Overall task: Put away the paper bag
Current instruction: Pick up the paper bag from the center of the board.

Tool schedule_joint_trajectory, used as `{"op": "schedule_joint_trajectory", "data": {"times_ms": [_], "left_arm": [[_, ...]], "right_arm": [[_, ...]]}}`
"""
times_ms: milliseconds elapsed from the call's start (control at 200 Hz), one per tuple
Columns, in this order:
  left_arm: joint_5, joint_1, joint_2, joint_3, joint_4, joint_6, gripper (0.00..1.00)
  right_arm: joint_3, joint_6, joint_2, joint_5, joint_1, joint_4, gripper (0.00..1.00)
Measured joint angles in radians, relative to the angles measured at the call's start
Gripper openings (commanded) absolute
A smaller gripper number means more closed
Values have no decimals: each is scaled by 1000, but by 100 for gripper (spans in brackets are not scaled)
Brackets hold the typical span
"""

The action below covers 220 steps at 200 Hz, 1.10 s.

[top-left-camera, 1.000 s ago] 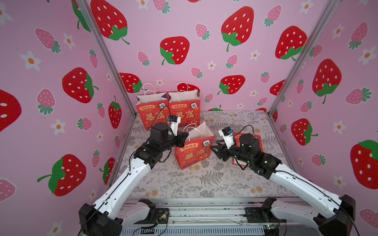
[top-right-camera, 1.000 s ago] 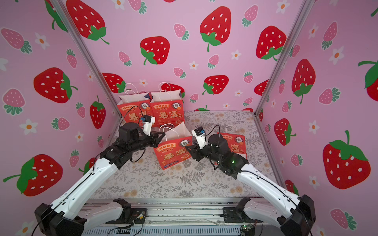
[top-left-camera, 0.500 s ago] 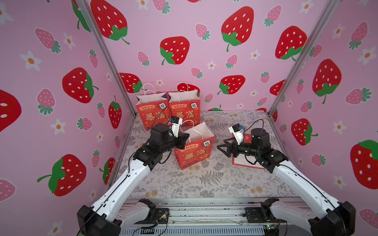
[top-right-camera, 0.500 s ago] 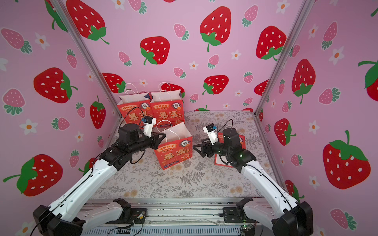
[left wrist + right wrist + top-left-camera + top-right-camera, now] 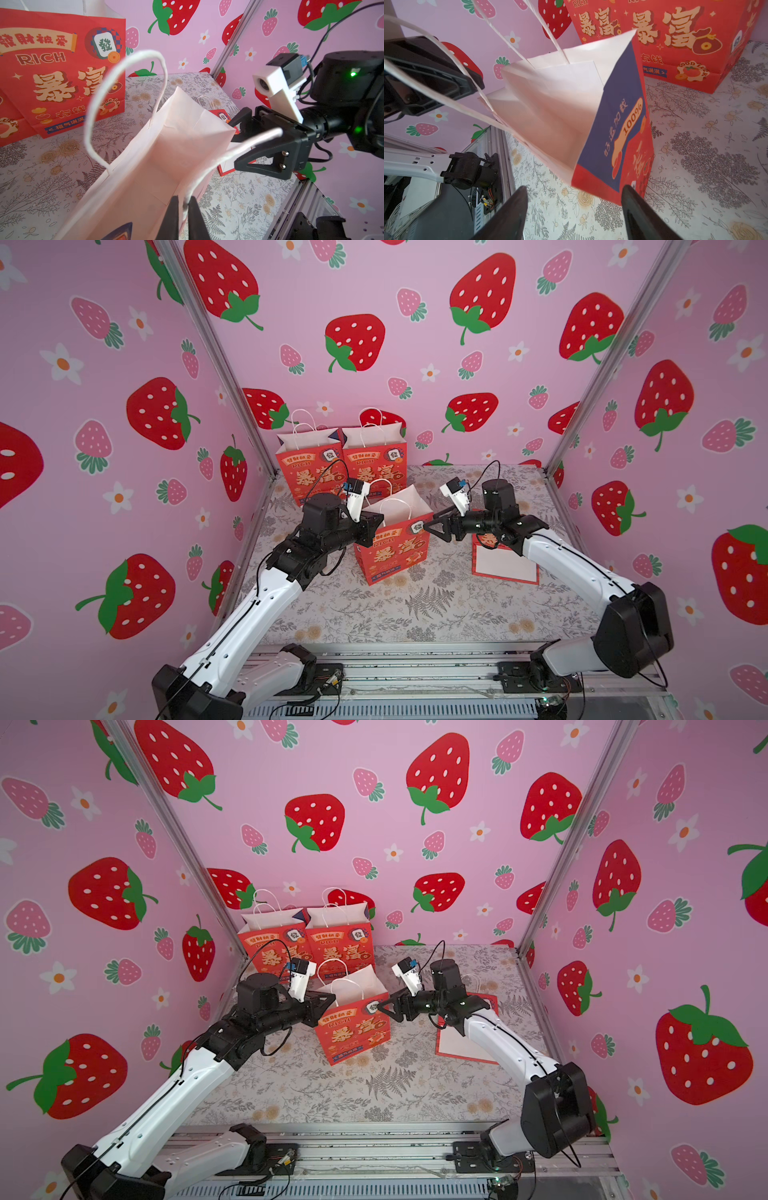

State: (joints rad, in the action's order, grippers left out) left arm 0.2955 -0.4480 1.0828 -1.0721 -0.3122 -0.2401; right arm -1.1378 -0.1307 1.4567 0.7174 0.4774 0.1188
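A red paper bag (image 5: 390, 551) stands open and upright near the middle of the table (image 5: 415, 614), a little toward its left edge. Its white inside looks empty, and two cord handles (image 5: 124, 83) rise in loops from its rim.

My left gripper (image 5: 377, 526) is at the bag's left rim. In the left wrist view its jaws are almost together with a handle cord between them, pinched as far as I can tell. My right gripper (image 5: 432, 524) is at the bag's upper right corner. Its jaws are wide apart and hold nothing, and in the right wrist view the bag's blue side panel sits just ahead of them.

Two matching bags (image 5: 340, 464) stand side by side in the back left corner of the table. A fourth bag (image 5: 505, 564) lies flat near the right edge.

I judge the bag to be very light and made of thin, creasing paper kept in shape only by its folds. The cords are soft and would let it swing. I would hold it by the doubled rim or where a handle joins the rim, squeeze gently, and keep it upright.
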Motion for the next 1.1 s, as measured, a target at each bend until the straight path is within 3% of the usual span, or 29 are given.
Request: {"op": "schedule_joint_trajectory", "data": {"times_ms": [240,535,820,1101], "left_arm": [[-11,0,0,0,-2,8,35],[-42,0,-52,11,-2,7,42],[-133,0,-222,80,25,-3,44],[-261,44,-357,177,62,-32,46]], "right_arm": [[-58,-10,58,33,13,-34,64],[-86,-21,85,41,40,-47,32],[-54,-31,68,34,47,-56,4],[-11,-45,-38,15,47,-8,0]]}}
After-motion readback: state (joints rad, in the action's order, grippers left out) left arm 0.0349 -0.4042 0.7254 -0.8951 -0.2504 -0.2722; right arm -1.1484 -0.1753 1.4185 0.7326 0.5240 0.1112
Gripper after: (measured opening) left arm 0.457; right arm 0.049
